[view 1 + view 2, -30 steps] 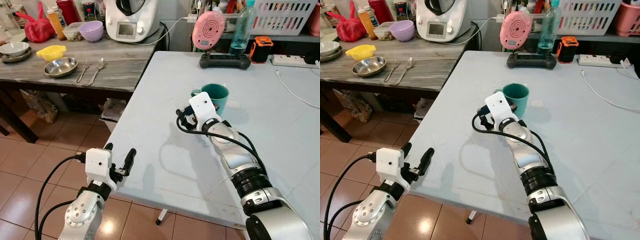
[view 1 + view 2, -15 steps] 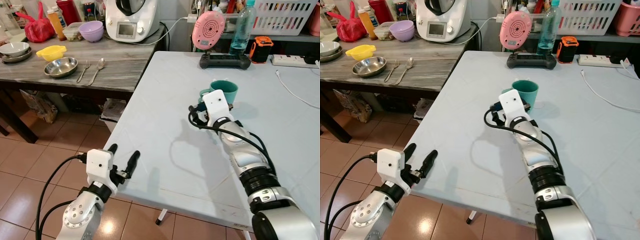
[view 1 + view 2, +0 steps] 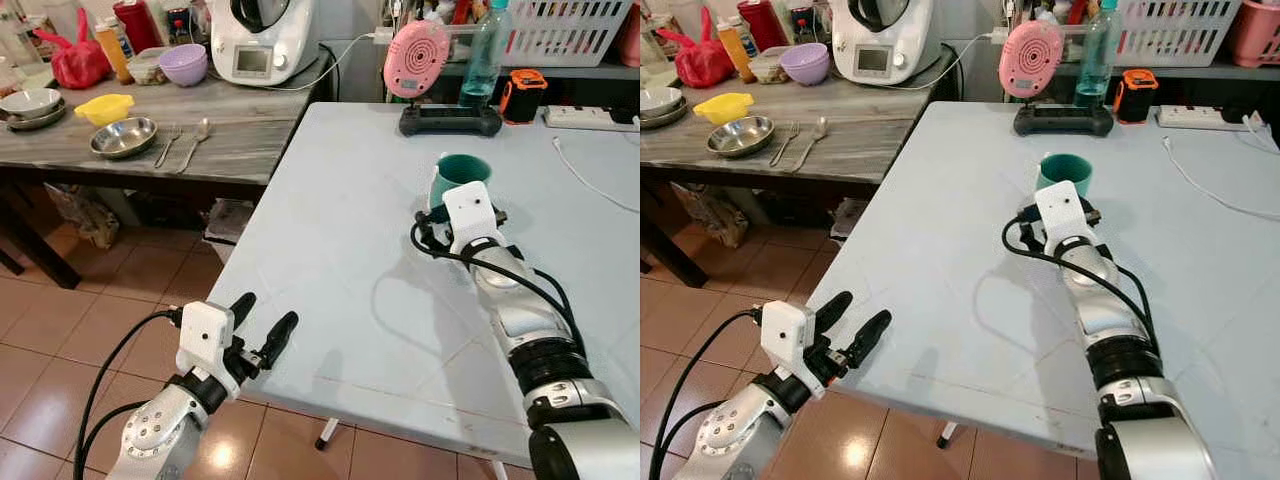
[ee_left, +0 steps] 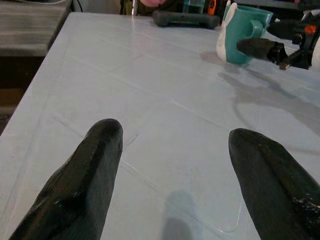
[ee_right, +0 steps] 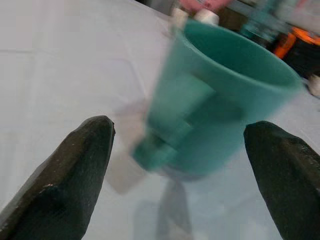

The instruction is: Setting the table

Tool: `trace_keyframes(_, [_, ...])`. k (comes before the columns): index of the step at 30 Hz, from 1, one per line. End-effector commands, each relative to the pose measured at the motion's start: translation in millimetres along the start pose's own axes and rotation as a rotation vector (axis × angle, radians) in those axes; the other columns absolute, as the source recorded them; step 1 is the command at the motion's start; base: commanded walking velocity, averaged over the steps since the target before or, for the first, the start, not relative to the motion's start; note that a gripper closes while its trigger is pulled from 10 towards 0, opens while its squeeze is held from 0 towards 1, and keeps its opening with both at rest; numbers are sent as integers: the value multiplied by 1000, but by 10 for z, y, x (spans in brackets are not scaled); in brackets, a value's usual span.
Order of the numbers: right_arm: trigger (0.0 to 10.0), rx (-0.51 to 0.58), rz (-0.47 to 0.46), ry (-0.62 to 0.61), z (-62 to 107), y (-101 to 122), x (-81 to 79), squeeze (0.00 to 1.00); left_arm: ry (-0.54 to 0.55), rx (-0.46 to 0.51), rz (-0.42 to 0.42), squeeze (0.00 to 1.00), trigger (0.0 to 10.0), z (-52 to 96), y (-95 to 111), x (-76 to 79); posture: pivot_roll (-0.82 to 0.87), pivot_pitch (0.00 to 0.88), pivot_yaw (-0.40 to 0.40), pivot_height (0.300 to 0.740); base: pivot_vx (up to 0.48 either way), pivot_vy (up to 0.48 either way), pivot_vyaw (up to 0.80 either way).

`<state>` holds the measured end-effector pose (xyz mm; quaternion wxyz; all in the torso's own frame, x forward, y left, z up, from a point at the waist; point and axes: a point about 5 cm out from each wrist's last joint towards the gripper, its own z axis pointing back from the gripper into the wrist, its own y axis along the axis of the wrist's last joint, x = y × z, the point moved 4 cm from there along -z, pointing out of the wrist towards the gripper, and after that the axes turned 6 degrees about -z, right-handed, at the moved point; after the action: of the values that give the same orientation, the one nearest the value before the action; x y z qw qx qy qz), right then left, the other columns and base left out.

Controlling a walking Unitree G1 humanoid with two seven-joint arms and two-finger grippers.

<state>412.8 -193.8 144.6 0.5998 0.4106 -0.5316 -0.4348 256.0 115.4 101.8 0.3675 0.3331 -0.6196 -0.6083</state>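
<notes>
Right gripper [image 5: 177, 165] spread before teal mug [image 3: 459, 177]; game controller [image 3: 450, 121] behind mug.

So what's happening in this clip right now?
The robot's right gripper is at a teal mug standing on the pale blue table, its open fingers either side of the mug without closing on it. The left gripper hovers open at the table's near edge, holding nothing.
</notes>
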Motion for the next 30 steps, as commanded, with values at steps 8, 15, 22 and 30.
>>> trace_keyframes(8, [10000,-16,-37,-71,53,-99,56,0,-16,-5,-15,0,10000,26,66,-2,-87,65,118,740,0,0,0])
trace_keyframes(15, [10000,26,-127,-45,123,13,-274,0,-57,13,-10,0,10000,27,137,25,-85,62,116,740,0,0,0])
trace_keyframes(22, [10000,-10,-206,-40,192,-52,-506,0,-166,18,36,0,10000,54,208,158,-81,64,104,740,0,0,0])
trace_keyframes(30, [10000,-26,-283,-120,150,-7,-487,0,-221,-11,26,0,10000,77,208,199,-87,61,107,740,0,0,0])
